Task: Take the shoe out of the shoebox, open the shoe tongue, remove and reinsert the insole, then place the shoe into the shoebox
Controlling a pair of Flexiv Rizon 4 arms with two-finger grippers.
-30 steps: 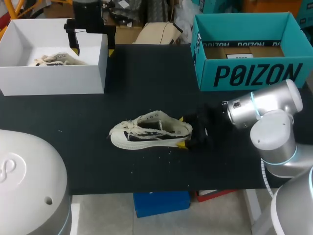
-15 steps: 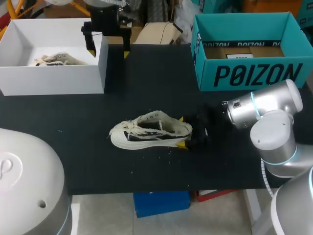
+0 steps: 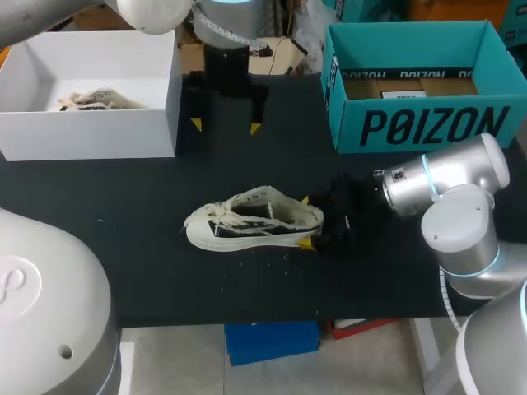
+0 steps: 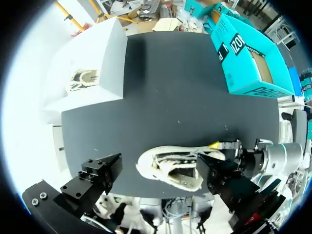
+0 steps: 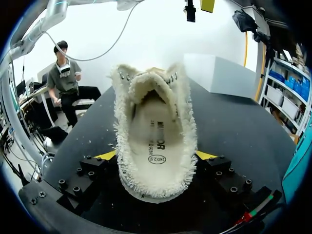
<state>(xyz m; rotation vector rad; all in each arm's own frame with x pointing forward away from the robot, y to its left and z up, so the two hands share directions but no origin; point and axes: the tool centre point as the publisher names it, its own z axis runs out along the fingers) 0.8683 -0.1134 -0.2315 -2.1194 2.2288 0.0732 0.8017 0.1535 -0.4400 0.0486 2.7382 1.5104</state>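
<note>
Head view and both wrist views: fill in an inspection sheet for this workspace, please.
Surface: black table.
Job's things: shoe upright on its sole mid-table; teal shoebox open at the far right; white box at the far left, holding a second shoe.
Clutter: pale fluff specks near the shoe.
Grippers: left gripper open and empty, above the table between the boxes; right gripper shut on the shoe's heel.
Cables: nothing seen on the table.
Surroundings: nothing seen reaching over the table.
</note>
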